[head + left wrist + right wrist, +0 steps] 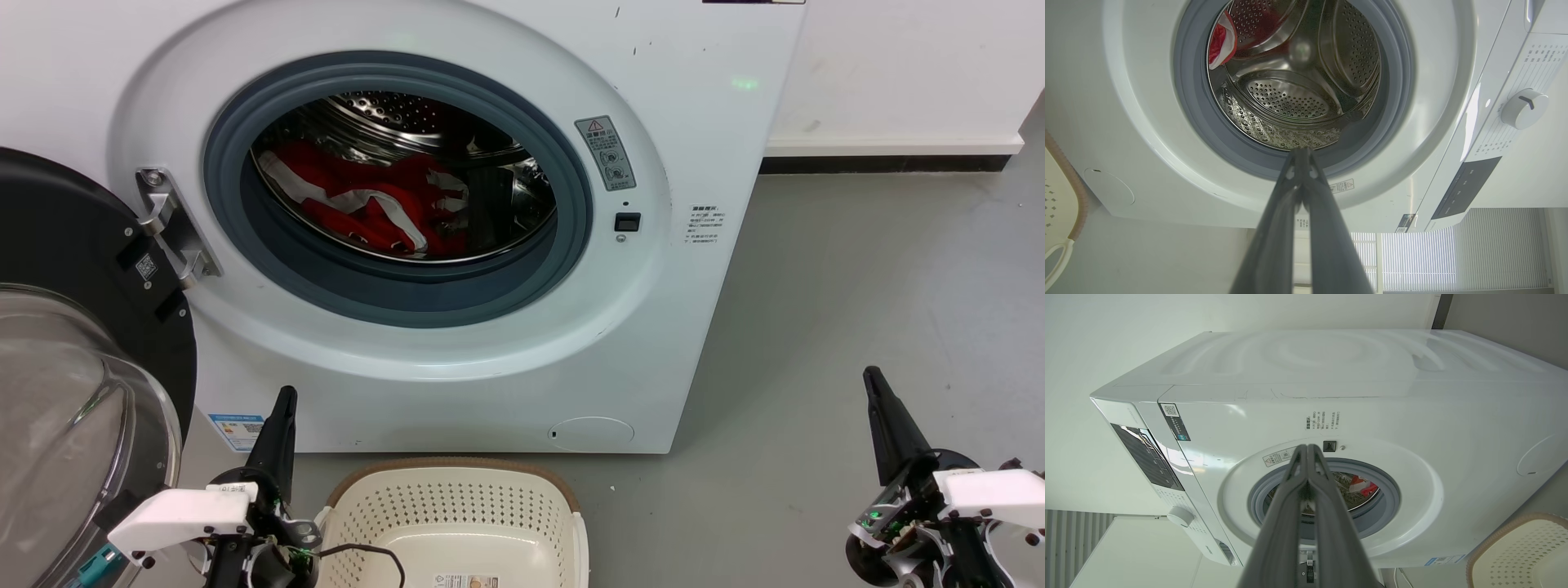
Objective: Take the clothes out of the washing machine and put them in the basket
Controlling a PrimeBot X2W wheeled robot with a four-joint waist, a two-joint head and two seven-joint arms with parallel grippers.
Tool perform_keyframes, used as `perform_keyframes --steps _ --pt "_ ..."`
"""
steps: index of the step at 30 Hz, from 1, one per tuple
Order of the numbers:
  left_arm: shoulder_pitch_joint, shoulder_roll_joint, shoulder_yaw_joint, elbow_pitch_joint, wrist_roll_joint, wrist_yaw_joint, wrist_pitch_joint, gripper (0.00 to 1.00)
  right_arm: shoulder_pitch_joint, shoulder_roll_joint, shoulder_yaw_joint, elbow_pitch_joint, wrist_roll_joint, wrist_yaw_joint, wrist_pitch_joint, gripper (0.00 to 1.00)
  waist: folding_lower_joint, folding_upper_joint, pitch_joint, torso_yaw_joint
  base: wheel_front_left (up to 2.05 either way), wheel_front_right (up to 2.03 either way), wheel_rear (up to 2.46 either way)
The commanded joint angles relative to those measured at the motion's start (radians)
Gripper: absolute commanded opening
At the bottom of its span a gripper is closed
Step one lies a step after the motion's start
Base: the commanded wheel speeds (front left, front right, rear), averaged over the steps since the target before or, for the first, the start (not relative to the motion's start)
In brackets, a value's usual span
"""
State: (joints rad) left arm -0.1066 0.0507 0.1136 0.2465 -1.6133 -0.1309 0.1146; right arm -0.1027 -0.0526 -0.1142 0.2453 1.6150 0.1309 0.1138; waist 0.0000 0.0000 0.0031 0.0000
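The white washing machine [457, 343] stands ahead with its porthole open. Red clothes [367, 204] with white stripes lie heaped in the steel drum; they also show as clothes [1221, 40] and clothes [1363, 486] in the wrist views. On the floor before the machine sits the cream basket [457, 523], with nothing but a paper label inside. My left gripper [286, 394] is shut and empty, low at the basket's left. Far out at the right my right gripper [870, 374] is also shut and empty. In each wrist view the gripper [1301, 150] and gripper [1306, 446] has its tips together.
The black-framed glass door [73, 392] hangs swung open at the left, close to my left arm. Grey floor [833, 327] stretches to the machine's right, up to a white wall with a dark skirting. A thin black cable [367, 554] droops over the basket's near rim.
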Motion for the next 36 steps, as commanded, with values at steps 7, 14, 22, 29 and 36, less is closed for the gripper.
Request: perform_keyframes --steps 7,14,22,29,36 --pt "-0.005 -0.002 0.002 -0.001 0.0 -0.002 0.002 0.0 -0.012 0.004 0.0 0.001 -0.004 0.0 0.0 0.0 0.0 0.0 0.0 0.0 0.0 0.0 0.0" --pt "0.005 -0.001 -0.032 0.01 0.015 0.0 -0.024 1.0 0.016 0.001 0.014 -0.004 -0.009 0.0 -0.023 1.0 0.0 0.0 0.0 -0.001 0.0 0.0 0.0" --pt "-0.004 -0.001 -0.053 -0.021 0.092 0.0 -0.058 1.0 0.028 0.001 0.025 -0.044 -0.089 0.0 -0.058 1.0 0.0 0.0 0.0 -0.002 0.0 0.0 0.0" --pt "-0.01 -0.001 -0.065 -0.067 0.224 0.0 -0.09 1.0 0.039 0.001 0.032 -0.091 -0.27 0.0 -0.09 1.0 0.0 0.0 -0.001 -0.003 0.0 0.0 0.0" --pt "-0.014 -0.001 -0.081 -0.105 0.38 0.003 -0.12 1.0 0.054 0.001 0.04 -0.127 -0.485 0.0 -0.12 1.0 0.0 0.0 -0.001 -0.004 0.0 0.0 0.0"
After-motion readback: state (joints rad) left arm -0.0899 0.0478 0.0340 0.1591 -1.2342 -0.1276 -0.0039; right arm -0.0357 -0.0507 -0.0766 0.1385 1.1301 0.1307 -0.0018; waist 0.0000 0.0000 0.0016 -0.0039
